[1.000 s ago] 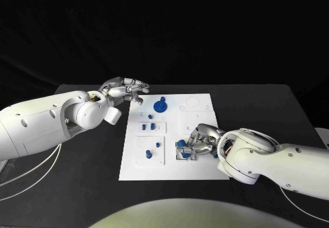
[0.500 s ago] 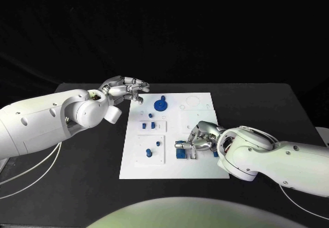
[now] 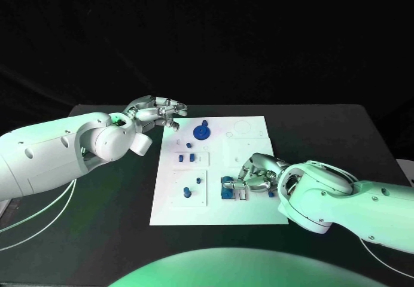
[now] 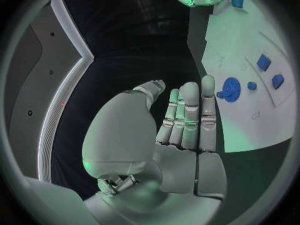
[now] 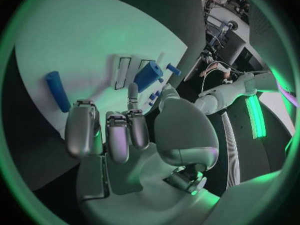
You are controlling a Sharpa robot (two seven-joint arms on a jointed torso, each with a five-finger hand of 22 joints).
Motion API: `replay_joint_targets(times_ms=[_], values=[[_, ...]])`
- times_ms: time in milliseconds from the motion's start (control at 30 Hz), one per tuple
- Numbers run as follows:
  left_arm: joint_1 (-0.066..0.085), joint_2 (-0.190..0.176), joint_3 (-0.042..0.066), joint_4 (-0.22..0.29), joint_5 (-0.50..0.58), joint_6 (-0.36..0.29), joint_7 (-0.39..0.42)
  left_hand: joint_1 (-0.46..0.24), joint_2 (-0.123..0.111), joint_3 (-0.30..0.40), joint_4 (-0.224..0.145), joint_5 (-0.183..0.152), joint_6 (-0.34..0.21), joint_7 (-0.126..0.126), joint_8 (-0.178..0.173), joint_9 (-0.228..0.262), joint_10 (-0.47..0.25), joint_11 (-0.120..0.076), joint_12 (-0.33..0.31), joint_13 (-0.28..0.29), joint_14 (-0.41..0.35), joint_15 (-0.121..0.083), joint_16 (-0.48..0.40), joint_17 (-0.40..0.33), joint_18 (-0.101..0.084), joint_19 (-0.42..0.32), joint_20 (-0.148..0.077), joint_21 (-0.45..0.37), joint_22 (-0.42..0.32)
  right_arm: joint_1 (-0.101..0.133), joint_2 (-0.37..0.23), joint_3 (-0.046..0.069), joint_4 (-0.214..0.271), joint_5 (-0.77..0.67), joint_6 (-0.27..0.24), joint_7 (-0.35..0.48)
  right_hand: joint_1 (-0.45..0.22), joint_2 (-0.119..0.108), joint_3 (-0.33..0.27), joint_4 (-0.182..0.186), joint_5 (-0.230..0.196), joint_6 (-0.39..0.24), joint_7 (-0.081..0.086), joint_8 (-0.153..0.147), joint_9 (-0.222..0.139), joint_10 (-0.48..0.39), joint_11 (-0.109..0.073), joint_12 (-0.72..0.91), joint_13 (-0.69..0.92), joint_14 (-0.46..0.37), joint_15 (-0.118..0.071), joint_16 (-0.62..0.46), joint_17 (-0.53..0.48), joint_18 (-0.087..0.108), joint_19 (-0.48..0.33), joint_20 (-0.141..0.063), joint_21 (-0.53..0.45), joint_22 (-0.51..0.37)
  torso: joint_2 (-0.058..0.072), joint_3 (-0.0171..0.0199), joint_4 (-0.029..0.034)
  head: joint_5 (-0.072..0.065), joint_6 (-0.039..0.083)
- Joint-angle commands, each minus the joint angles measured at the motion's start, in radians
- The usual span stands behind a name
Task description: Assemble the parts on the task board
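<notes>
The white task board [image 3: 250,215] lies in the middle of the black counter [image 3: 345,131], and the work is at its near right part. There the right robot hand [image 3: 252,174] is bent down over a blue block [image 3: 230,186], fingertips at it. From its wrist the block [image 5: 148,75] stands beside two upright slots, just beyond the fingertips, so I cannot tell whether it is gripped or only being nudged; it looks lined up to be seated there. A blue rod [image 5: 57,91] lies loose on the board nearby, likely waiting its turn. The left robot hand [image 3: 158,112] hangs at the board's far left corner, fingers straight and holding nothing, apparently parked out of the way beside the round blue part [image 3: 202,131].
</notes>
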Motion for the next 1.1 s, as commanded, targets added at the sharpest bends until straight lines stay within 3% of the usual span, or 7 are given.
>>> replay_joint_targets(times_ms=[33, 267, 867, 1100], values=[[0.000, 0.000, 0.001, 0.002, -0.003, 0.016, 0.004, -0.001, 0.006, -0.006, 0.001, 0.004, -0.007, 0.002, 0.004, 0.001, -0.008, 0.000, 0.002, 0.000, -0.005, 0.002, 0.000, -0.001, 0.009, 0.004, 0.003, -0.006, -0.001, 0.000, -0.021, 0.000, 0.026, -0.015, 0.002, 0.042, 0.071, 0.001, 0.013, -0.002, 0.040, 0.003, -0.007, 0.002, 0.010, 0.034, -0.008, 0.009, 0.151, 0.104, -0.009, 0.004, 0.263, -0.011, 0.020, -0.007, 0.007, 0.183, -0.001, -0.0005, -0.0020, -0.001, 0.002], [0.000, 0.002, 0.001, 0.000, -0.003, 0.017, 0.004, 0.000, 0.006, -0.006, 0.001, 0.004, -0.009, 0.002, 0.005, 0.001, -0.011, 0.000, 0.003, -0.001, -0.006, 0.003, 0.001, -0.001, 0.009, 0.004, 0.003, -0.008, -0.001, 0.000, -0.036, 0.000, 0.041, -0.002, 0.036, 0.065, 0.187, -0.007, 0.022, -0.004, 0.052, 0.020, -0.019, 0.018, 0.042, 0.038, -0.018, 0.014, 0.158, 0.104, -0.017, 0.004, 0.263, -0.012, 0.021, -0.014, 0.009, 0.186, 0.000, 0.0009, -0.0007, -0.001, 0.002], [0.000, 0.001, 0.001, 0.001, -0.003, 0.016, 0.006, 0.000, 0.006, -0.006, 0.001, 0.004, -0.009, 0.002, 0.005, 0.001, -0.011, 0.000, 0.003, -0.001, -0.006, 0.003, 0.001, -0.001, 0.009, 0.004, 0.003, -0.008, -0.001, -0.013, 0.005, 0.000, -0.002, -0.012, 0.048, 0.038, 0.223, -0.004, 0.022, -0.005, 0.059, 0.027, -0.027, 0.028, 0.063, 0.041, -0.025, 0.017, 0.162, 0.104, -0.023, 0.004, 0.263, -0.013, 0.023, -0.019, 0.014, 0.188, 0.001, 0.0003, 0.0005, 0.006, -0.005], [0.000, 0.000, 0.001, 0.001, -0.003, 0.016, 0.005, 0.000, 0.006, -0.006, 0.001, 0.004, -0.009, 0.002, 0.005, 0.001, -0.011, 0.000, 0.003, -0.001, -0.006, 0.003, 0.001, -0.001, 0.009, 0.004, 0.003, -0.008, -0.001, -0.016, 0.003, 0.000, -0.010, -0.043, 0.026, 0.017, 0.250, 0.007, 0.030, -0.004, 0.066, 0.027, -0.030, 0.030, 0.074, 0.043, -0.028, 0.020, 0.164, 0.104, -0.026, 0.004, 0.263, -0.014, 0.025, -0.022, 0.016, 0.189, 0.000, -0.0003, -0.0005, 0.008, -0.006]])
